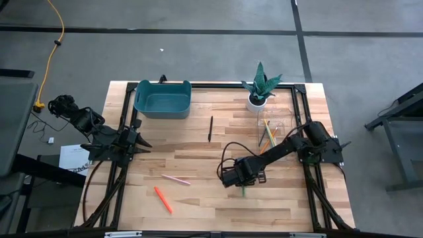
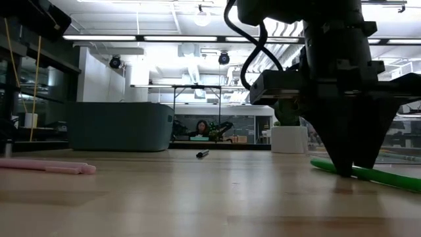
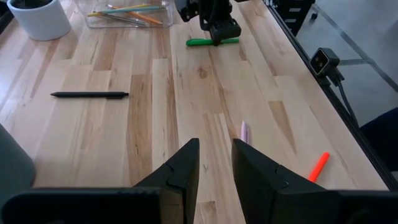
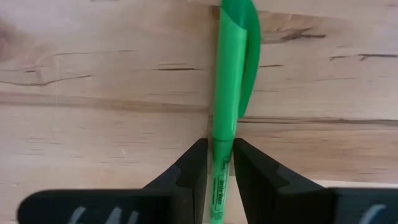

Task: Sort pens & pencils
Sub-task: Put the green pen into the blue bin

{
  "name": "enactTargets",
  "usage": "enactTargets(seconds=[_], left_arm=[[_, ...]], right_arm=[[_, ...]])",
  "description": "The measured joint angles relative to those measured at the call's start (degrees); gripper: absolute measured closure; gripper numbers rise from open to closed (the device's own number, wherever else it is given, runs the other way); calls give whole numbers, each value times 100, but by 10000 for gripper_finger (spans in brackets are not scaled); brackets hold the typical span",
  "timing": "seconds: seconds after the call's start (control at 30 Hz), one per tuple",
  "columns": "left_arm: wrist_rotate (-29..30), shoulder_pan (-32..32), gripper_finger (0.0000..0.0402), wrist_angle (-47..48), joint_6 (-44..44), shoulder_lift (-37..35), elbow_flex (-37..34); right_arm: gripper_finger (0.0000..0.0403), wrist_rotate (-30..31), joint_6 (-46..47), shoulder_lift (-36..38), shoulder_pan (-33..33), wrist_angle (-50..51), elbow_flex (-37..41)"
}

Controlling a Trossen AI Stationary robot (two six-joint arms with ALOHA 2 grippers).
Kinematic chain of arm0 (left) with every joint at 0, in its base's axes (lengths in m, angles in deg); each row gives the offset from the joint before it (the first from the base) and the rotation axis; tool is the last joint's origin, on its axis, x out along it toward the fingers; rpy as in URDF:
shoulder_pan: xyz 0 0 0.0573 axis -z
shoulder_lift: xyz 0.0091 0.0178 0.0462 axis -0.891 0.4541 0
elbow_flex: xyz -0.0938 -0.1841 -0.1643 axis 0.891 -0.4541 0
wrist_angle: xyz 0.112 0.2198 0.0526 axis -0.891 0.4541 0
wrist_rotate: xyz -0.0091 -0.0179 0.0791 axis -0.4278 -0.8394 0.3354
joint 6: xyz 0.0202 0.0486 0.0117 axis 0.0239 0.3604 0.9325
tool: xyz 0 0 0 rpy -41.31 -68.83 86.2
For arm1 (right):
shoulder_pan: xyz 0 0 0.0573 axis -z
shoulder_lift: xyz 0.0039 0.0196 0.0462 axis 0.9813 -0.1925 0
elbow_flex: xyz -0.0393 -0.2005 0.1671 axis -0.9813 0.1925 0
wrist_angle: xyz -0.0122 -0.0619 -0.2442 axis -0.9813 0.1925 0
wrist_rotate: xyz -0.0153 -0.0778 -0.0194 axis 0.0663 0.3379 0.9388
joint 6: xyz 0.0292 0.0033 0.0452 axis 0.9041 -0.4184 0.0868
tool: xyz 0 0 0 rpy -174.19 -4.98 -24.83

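My right gripper (image 4: 220,163) points down at the table's middle right and is part open around the green pen (image 4: 229,74), which lies flat on the wood (image 2: 378,176). My left gripper (image 3: 215,163) waits open at the left side (image 1: 140,141) and touches nothing. The black pen (image 1: 210,129) lies on the table at the centre, and the pink pen (image 1: 176,179) and red-orange pen (image 1: 163,199) lie nearer the front. Slim pencils (image 3: 124,12) lie inside a clear container (image 1: 272,130) on the right. My right gripper has the green pen's printed barrel (image 4: 222,146) near mid-length between its two fingers, not yet pinched. The fingers (image 2: 343,164) come from above, pointing down, and lie across the pen. The pen still rests flat on the table, its capped end (image 4: 239,25) sticking out ahead.
A teal bin (image 1: 162,99) stands at the far left of centre. A potted plant in a white pot (image 1: 259,92) stands at the far edge beside the clear container. Bare wood lies between the pens. Black frame rails run along the table's sides.
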State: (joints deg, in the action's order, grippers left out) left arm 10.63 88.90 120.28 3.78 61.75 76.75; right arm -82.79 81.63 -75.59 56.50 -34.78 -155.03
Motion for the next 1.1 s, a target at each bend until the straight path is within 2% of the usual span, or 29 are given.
enactTargets(seconds=[0.17,0.43,0.67,0.93,1.1], left_arm=[[0,-1,318,1,-11,0,0],[17,-1,318,-8,-14,0,0],[34,-2,318,-209,-57,2,0],[271,-2,318,-487,-121,0,0],[286,-2,318,-761,-271,2,0]], right_arm=[[341,2,-38,-2,-2,7,0],[395,65,-53,0,-4,-73,0],[390,179,-180,-24,-6,-262,-90],[392,1071,-637,-41,173,-835,-574],[393,1481,-1281,-37,384,-1280,-860]])
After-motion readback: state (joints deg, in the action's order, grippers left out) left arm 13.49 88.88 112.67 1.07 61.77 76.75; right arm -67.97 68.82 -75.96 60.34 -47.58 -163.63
